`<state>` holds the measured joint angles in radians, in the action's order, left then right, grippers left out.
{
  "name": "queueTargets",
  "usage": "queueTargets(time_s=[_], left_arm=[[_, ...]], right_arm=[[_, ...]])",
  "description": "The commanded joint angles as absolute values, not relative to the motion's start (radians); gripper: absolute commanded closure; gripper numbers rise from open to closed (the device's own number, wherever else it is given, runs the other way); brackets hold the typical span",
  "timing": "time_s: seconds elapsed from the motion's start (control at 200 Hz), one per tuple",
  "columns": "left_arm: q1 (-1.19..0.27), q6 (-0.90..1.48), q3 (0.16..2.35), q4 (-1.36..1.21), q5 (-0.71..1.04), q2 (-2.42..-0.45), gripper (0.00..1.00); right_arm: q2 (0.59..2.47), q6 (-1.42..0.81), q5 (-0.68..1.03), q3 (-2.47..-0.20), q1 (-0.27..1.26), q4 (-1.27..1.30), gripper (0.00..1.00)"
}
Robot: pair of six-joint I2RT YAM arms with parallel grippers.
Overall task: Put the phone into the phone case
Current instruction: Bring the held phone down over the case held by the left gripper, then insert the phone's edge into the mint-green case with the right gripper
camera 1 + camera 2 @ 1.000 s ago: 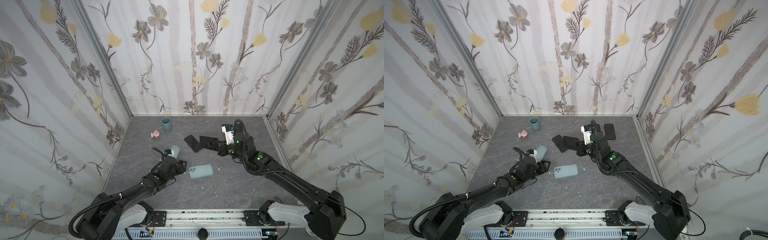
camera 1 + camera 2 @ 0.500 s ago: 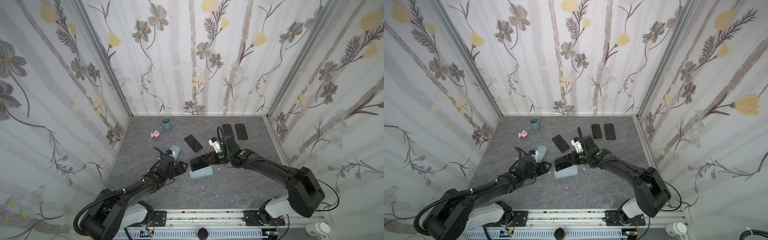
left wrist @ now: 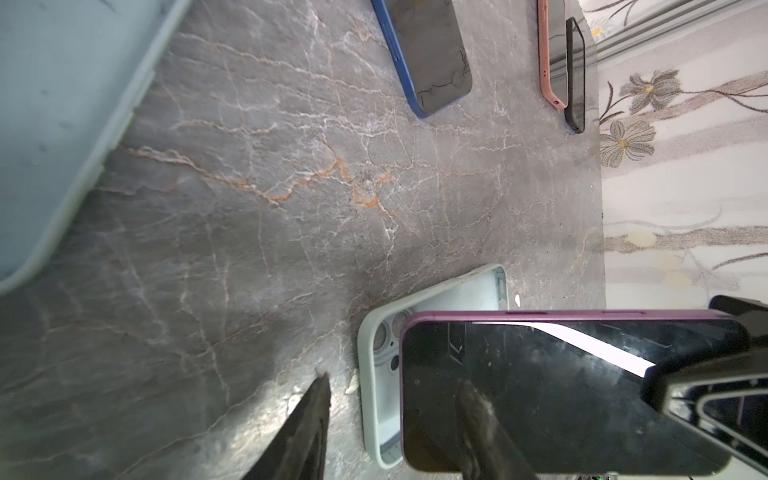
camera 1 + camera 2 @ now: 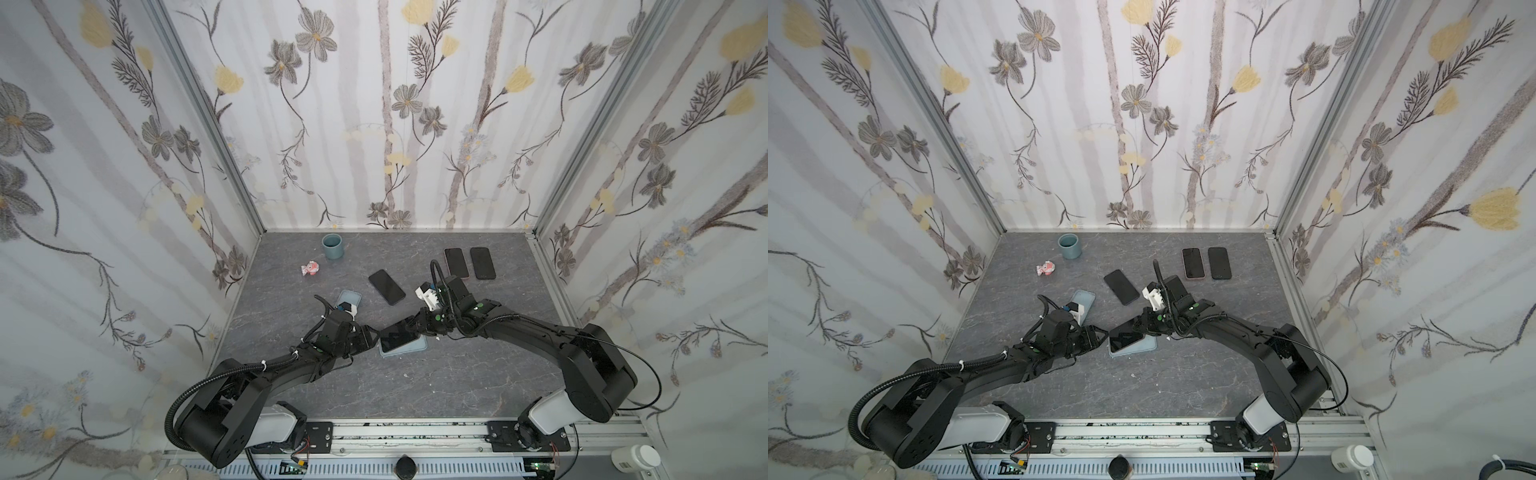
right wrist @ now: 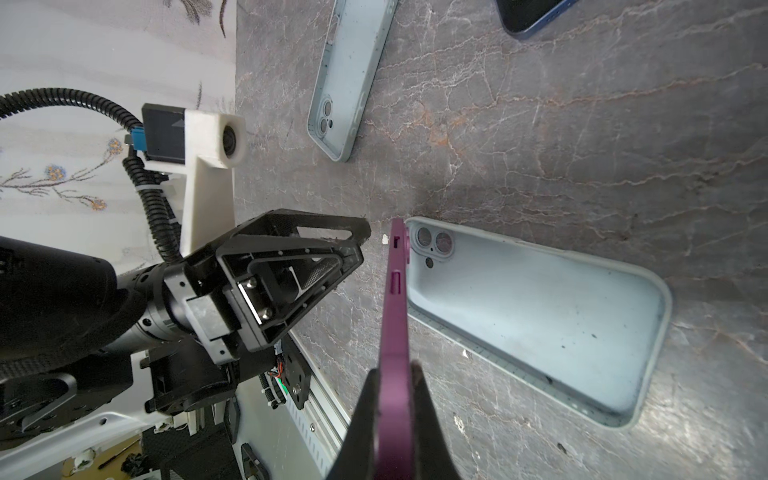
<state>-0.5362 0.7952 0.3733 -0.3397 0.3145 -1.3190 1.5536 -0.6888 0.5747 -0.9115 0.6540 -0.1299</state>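
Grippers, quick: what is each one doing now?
Left gripper: open, holding nothing.
Right gripper: shut on the purple phone, over the pale blue case.

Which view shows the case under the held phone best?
Right wrist: the pale blue case shows nearly its whole interior beside the phone. Left wrist shows only its camera-cutout end; in both top views the phone covers most of it.

I'm seeing a glossy black glass face on the phone (image 3: 540,395), catching a white glare, with a matt purple metal-look edge. The phone case (image 5: 540,316) looks matt pale-blue soft plastic, dust-speckled. The table (image 3: 291,187) is smooth grey marble-look, faintly shiny.
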Motion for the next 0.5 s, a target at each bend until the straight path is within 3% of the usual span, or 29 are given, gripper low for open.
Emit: queueTargets(time_s=[0.0,0.495], left_arm=[[-0.537,0.82,0.383,-0.39,0.346,-1.343,0.53],[-0.57,0.85,0.384,-0.431,0.368,-1.406,0.59]], right_arm=[[1.561,-0.703,0.612,-0.904,0.651,-0.074,1.0],[1.57,-0.713,0.626,-0.879,0.646,-0.04,1.0]])
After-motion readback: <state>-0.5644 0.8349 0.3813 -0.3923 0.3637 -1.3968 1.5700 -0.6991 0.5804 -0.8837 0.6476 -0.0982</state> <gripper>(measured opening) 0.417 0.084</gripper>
